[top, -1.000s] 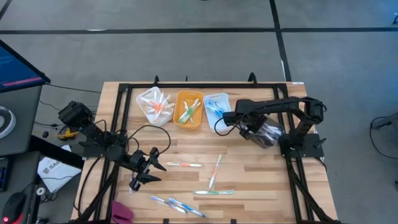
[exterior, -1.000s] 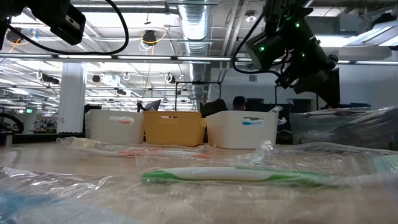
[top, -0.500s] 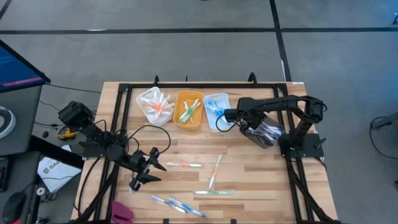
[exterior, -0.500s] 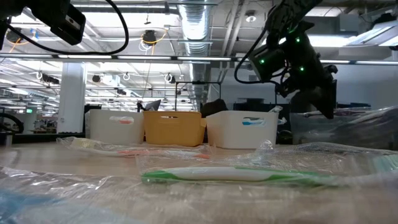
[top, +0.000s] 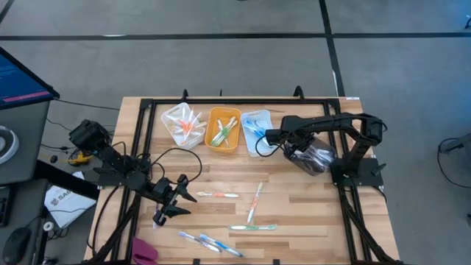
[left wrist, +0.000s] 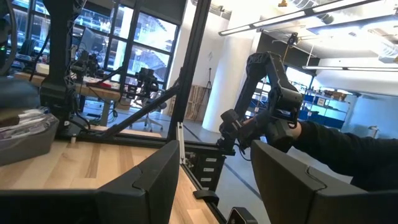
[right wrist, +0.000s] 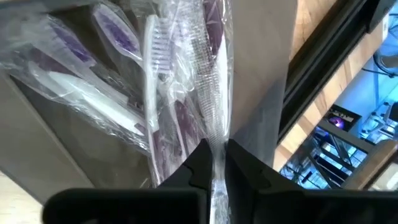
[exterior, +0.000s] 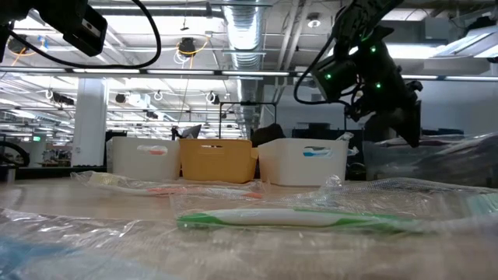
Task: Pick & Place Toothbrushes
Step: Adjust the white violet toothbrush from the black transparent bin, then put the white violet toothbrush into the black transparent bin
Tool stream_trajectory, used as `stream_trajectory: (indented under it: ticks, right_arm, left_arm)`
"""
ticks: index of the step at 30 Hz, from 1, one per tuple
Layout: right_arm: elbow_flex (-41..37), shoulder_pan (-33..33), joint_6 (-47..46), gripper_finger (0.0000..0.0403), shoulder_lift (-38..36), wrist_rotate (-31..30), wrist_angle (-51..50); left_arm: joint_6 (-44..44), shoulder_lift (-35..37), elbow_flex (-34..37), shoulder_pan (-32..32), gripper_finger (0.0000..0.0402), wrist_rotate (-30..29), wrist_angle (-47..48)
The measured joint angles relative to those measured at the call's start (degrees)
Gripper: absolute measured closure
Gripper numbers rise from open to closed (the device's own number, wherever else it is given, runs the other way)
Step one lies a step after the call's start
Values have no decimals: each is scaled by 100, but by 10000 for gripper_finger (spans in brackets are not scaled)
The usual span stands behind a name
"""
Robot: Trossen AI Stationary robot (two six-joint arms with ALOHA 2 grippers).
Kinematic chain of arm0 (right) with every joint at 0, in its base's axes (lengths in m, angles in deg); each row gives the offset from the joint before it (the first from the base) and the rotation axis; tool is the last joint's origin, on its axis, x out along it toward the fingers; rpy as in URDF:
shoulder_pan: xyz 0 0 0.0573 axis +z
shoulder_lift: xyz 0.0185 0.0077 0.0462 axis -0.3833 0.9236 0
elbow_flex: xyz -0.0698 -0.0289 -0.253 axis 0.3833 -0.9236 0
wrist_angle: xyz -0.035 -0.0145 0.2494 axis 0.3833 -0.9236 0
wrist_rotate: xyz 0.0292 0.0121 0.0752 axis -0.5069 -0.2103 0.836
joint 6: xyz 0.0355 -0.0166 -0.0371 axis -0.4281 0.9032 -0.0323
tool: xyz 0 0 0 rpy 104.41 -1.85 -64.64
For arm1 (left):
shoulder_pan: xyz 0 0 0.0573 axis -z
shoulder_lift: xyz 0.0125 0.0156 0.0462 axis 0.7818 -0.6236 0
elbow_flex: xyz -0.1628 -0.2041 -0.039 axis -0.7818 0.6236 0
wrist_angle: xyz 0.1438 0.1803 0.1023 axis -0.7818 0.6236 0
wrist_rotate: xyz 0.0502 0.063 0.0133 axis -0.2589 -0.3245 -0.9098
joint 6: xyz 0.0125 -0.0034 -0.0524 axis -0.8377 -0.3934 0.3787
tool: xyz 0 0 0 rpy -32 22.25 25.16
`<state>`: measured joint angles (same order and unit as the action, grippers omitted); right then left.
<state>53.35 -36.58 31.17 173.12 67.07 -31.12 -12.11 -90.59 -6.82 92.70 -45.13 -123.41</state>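
Three bins stand in a row at the far side of the bench (top: 309, 199): a clear one (top: 182, 125), an orange one (top: 223, 130) and a white one (top: 255, 131), each already holding wrapped toothbrushes. Loose toothbrushes lie on the bench nearer the front: a pinkish one (top: 218, 195), a pale one (top: 255, 202), a green one (top: 252, 227) and a few blue ones (top: 210, 242). The right pincer (right wrist: 214, 158) sits over another bin, to the right of the white one, its fingers pinched on the clear wrapper of a white toothbrush (right wrist: 208, 87) that hangs down among those already in the bin. The left pincer (top: 173, 197) is held well above the bench near the pinkish toothbrush, fingers apart, holding nothing. Handling judgement: each brush is very light and fairly stiff, but the loose film wrapper is slick and crinkly, so a hold on film alone may slip or let the brush swing. A pinch across the handle at mid-length looks safest.
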Motion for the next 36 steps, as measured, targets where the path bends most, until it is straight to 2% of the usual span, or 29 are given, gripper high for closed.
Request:
stream_trajectory:
  ticks: [7,13,18,23,27,36]
  right_arm:
    - [0,52,-153,396,-1,1,-760]
    - [0,96,-5,392,4,143,-666]
    - [5,101,129,393,306,335,-692]
    - [36,156,464,365,739,450,-646]
    - [100,187,532,335,944,322,-623]
    - [575,414,553,268,1014,256,-731]
  left_arm:
    - [-2,0,0,0,211,0,2]
    - [-2,-1,0,0,211,0,1]
    - [-2,-1,0,1,211,-1,0]
    - [-2,-2,0,0,211,-2,2]
    - [-2,-2,0,1,211,0,4]
    - [-4,-2,0,1,211,-2,4]
